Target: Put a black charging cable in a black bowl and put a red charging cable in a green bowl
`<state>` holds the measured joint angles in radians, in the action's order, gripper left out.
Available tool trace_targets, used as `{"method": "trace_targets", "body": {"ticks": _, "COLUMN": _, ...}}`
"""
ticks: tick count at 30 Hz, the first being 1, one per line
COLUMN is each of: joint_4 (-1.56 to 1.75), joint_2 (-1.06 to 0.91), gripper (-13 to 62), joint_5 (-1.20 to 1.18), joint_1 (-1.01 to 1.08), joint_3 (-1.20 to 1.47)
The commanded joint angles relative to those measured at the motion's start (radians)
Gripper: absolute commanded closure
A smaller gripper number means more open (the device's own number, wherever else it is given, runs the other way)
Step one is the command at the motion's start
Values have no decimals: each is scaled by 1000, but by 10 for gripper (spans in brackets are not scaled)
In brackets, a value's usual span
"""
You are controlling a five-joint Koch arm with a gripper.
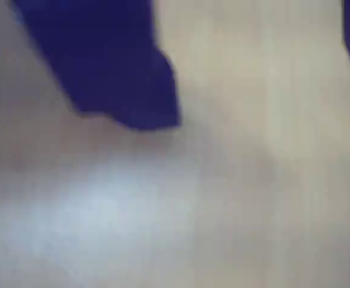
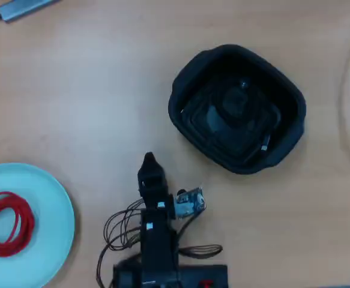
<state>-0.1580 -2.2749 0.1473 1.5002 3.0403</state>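
The black bowl (image 2: 190, 84) stands on the table at the upper right of the overhead view. The black charging cable (image 2: 230, 111) lies coiled inside it, hard to tell from the dark floor, with a silvery plug (image 2: 263, 144) showing. The green bowl (image 2: 45, 198) sits at the lower left, cut by the frame edge, with the red charging cable (image 2: 9, 225) coiled in it. My gripper (image 2: 149, 161) is low over bare table between the two bowls, holding nothing. In the blurred wrist view my gripper (image 1: 259, 108) shows two blue jaws with a wide gap over bare wood.
The arm's base (image 2: 162, 270) and loose thin wires (image 2: 123, 228) sit at the bottom centre of the overhead view. A grey hub (image 2: 24, 7) with a cable lies at the top left corner.
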Motion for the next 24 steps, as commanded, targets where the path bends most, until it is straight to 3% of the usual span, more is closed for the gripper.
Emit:
{"method": "trace_targets", "body": {"ticks": 1, "joint_4": -15, "joint_2": -100, "gripper": 157, "joint_5": -17, "joint_1": 6, "joint_3": 110}}
{"method": "trace_targets", "body": {"ticks": 24, "joint_4": -31, "joint_2": -98, "gripper": 165, "joint_5": -20, "joint_1": 5, "joint_3": 117}}
